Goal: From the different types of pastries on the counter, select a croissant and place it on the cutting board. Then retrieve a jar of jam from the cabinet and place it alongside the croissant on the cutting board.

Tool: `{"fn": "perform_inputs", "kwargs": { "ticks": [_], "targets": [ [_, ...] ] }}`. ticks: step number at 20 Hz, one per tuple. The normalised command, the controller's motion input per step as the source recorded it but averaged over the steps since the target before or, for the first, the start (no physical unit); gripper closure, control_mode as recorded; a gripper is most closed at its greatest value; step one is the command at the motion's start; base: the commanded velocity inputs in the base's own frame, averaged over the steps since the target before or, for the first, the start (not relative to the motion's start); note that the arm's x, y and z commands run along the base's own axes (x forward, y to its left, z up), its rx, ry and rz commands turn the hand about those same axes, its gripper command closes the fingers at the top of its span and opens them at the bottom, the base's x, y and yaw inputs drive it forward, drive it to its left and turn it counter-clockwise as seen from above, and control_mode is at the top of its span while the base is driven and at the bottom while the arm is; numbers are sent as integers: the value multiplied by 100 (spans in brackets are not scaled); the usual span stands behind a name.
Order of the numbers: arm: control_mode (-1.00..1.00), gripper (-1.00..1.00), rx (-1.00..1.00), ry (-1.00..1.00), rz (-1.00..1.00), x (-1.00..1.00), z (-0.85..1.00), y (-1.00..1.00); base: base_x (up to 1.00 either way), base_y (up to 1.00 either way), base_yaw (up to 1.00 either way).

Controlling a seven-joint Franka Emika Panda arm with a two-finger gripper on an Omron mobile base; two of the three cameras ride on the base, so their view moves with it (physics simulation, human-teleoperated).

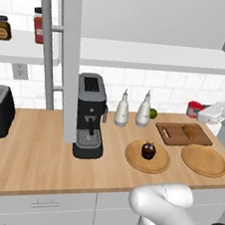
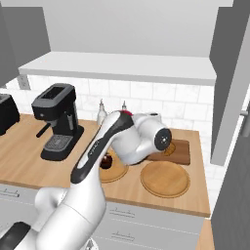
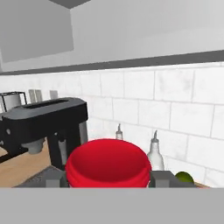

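Hand view alone shows the claw (image 3: 107,179) clenched on the jar of jam (image 3: 108,162).

arm extended, jaws clamped on jam jar (image 3: 108,162)

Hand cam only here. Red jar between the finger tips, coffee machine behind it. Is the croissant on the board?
Observer: Yes. In the left base view the croissant lies on the cutting board, toward its right end.
Operator: Where's the jar relative to the board?
Observer: The jar of jam, clamped in the gripper, appears just beyond the board's far right corner, not over the croissant.
Operator: And the other pastry?
Observer: The dark round pastry sits on a round plate in front of the board, to its left.
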Motion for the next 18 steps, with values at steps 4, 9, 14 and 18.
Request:
{"fn": "perform_inputs", "kwargs": {
  "ticks": [4,9,14,18],
  "targets": [
    [-100,100,0,0,2,60,-67,-47,0,0,0],
    [-100,100,0,0,4,63,-74,-35,0,0,0],
    [-100,100,0,0,10,62,-74,-14,0,0,0],
    [-100,100,-1,0,14,56,-57,-17,0,0,0]
  ]
}}
